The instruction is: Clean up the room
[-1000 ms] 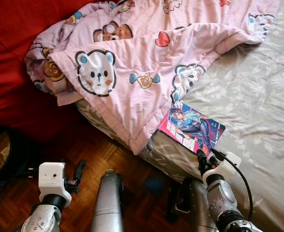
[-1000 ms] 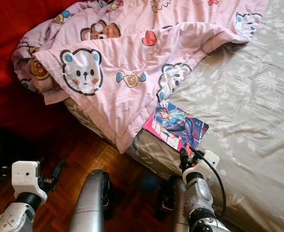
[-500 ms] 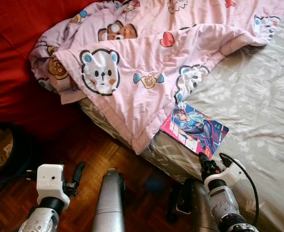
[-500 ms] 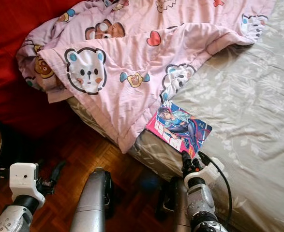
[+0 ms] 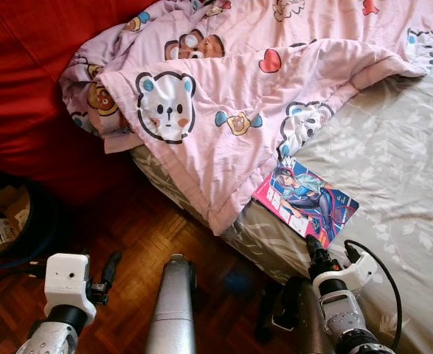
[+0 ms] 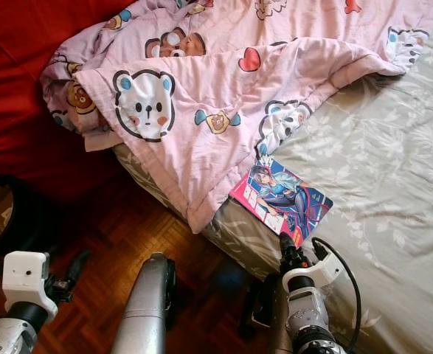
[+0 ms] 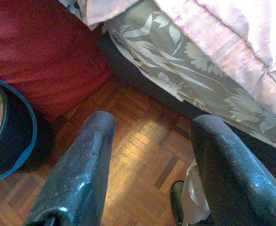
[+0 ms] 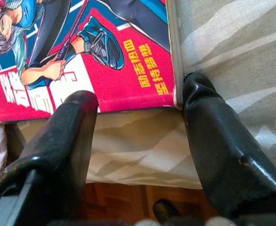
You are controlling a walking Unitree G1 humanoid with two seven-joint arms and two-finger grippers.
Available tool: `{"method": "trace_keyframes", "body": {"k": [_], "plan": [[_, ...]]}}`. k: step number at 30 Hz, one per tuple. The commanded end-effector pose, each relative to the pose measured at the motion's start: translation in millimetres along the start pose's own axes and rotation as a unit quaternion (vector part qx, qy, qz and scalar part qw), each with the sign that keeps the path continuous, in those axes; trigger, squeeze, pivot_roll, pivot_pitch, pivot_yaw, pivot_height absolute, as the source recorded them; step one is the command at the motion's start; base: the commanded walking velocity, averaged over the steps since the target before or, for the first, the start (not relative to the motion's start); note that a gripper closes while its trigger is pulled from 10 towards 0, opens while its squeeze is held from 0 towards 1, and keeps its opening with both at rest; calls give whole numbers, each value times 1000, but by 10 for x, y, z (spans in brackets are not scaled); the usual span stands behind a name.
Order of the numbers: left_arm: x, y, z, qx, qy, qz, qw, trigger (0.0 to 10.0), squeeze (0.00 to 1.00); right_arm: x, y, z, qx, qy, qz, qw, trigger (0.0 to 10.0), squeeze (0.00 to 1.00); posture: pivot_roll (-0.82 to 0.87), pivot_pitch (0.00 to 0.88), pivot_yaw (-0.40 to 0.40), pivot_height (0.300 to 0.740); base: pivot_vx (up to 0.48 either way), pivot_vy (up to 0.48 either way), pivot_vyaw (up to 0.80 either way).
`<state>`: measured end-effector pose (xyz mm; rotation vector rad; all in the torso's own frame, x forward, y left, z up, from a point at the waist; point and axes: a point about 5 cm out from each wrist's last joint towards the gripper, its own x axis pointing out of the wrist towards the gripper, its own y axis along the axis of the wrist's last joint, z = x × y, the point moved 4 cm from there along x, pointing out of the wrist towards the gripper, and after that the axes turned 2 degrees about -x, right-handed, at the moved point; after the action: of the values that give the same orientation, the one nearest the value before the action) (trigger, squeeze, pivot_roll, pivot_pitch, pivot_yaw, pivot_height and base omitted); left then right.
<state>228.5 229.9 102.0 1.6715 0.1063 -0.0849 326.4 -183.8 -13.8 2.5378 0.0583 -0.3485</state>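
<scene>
The comic book (image 5: 306, 201) lies flat on the bed (image 5: 393, 162), at the lower right of the head frames, near the bed's edge. Its upper corner is tucked just under the hem of the pink blanket (image 5: 231, 96), which is heaped over the upper part of the frame and hangs down over the bed's edge. The long axis of the book runs on a diagonal, from the blanket hem down toward the lower right.

The right gripper (image 5: 310, 244) is by far the nearer one — its tip sits just below the lower edge of the book. In the right wrist view its two fingers (image 8: 213, 141) are spread open with nothing held, and the red edge of the book lies straight ahead between them, one finger against the book's corner. The coming move is probably a short push forward and a closing over this edge.

The left gripper (image 5: 110, 266) hangs low at the lower left over the wooden floor (image 5: 139, 236), well apart from the book, fingers open and empty, near a dark bin (image 7: 8, 132).
</scene>
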Motion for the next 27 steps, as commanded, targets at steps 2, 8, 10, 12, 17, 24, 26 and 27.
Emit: {"method": "trace_keyframes", "body": {"k": [2, 8, 10, 12, 17, 24, 26, 27], "plan": [[-124, -92, -48, -2, 11, -28, 1000, 10000, 0, -63, -118, 105, 31, -26, -13, 999, 10000, 0, 319, 541, 160, 625, 0, 0, 0], [-175, -64, -47, 2, 10, -30, 1000, 10000, 0, -108, 15, 261, 74, -53, 14, 996, 10000, 0, 344, 554, 171, 625, 0, 0, 0], [-181, -51, -55, 3, 11, -29, 1000, 10000, 0, -113, 15, 270, 81, -53, 15, 995, 10000, 0, 343, 558, 170, 625, 0, 0, 0], [-186, -41, -62, 4, 12, -29, 1000, 10000, 0, -114, -12, 268, 84, -55, 9, 995, 10000, 0, 347, 562, 172, 625, 0, 0, 0], [-193, -28, -62, 5, 13, -29, 999, 10000, 0, -75, -105, 134, 91, -22, -13, 996, 10000, 0, 348, 565, 170, 625, 0, 0, 0], [-189, -55, -52, 4, 16, -31, 999, 10000, 0, -27, -174, -15, 86, 9, -31, 996, 0, 0, 340, 547, 158, 625, 0, 0, 0], [-193, -56, -48, 5, 15, -31, 999, 10000, 0, -24, -176, -28, 86, 13, -32, 996, 0, 0, 340, 547, 158, 625, 0, 0, 0], [-183, -58, -45, 5, 14, -31, 999, 10000, 0, -21, -174, -35, 86, 15, -32, 996, 0, 0, 336, 543, 156, 625, 0, 0, 0]]}}
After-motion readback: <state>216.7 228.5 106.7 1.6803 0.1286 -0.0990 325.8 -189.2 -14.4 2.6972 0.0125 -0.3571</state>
